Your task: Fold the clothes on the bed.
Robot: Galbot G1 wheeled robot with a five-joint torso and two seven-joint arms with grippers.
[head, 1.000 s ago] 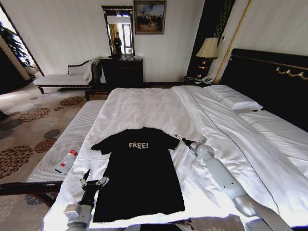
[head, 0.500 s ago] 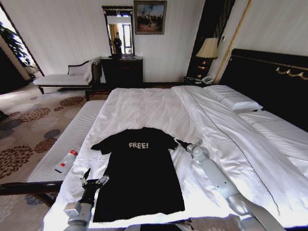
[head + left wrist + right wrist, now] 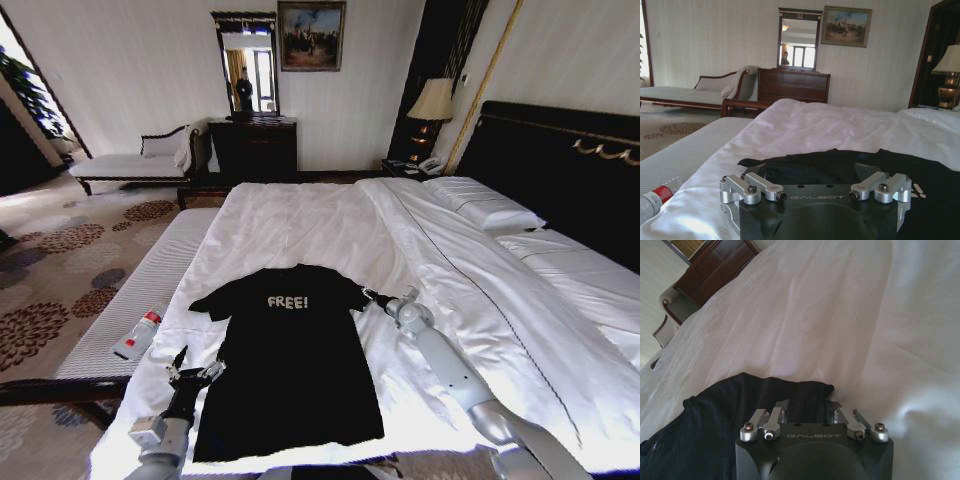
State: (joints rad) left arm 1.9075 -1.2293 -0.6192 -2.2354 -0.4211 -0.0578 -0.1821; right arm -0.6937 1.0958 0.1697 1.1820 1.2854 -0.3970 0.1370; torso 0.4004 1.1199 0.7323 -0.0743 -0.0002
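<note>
The clothes, one black T-shirt [image 3: 290,360] with white "FREE!" lettering, lie flat and face up on the white duvet of the bed [image 3: 300,225]. My right gripper [image 3: 368,296] is down at the tip of the shirt's right sleeve. In the right wrist view that gripper [image 3: 808,407] is closing, with the sleeve's edge [image 3: 805,390] lying between its fingers. My left gripper [image 3: 193,375] stands open beside the shirt's left edge near the hem. In the left wrist view it [image 3: 812,170] holds nothing, and the black cloth [image 3: 840,162] lies just beyond it.
A plastic bottle [image 3: 140,333] lies on the pale striped bench [image 3: 130,290] along the bed's left side. Pillows [image 3: 485,205] and the dark headboard [image 3: 560,160] are at the right. A chaise [image 3: 130,165] and a dresser [image 3: 253,150] stand by the far wall.
My right gripper has moved a little left and onto the sleeve tip. The left gripper has shifted only slightly, and the shirt lies as before.
</note>
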